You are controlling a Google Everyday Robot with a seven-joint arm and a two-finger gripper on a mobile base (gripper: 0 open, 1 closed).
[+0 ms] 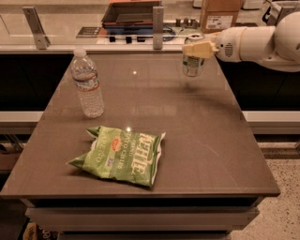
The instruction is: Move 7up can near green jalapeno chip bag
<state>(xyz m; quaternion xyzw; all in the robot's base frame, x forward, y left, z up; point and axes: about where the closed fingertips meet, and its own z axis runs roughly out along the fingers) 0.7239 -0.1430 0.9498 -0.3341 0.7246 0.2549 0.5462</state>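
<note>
The 7up can (192, 64) is a small silver-and-green can at the far right of the table, upright. My gripper (199, 48) reaches in from the right and is shut on the can's upper part, with its cream fingers (194, 49) just below the rim. The can seems to hang just above the tabletop. The green jalapeno chip bag (120, 155) lies flat near the table's front, left of centre, well apart from the can.
A clear plastic water bottle (87, 82) stands at the table's left. The brown table (201, 140) ends at the front and right in open edges. Behind it runs a counter with metal posts (158, 21), a dark tray (132, 13) and a cardboard box (220, 14).
</note>
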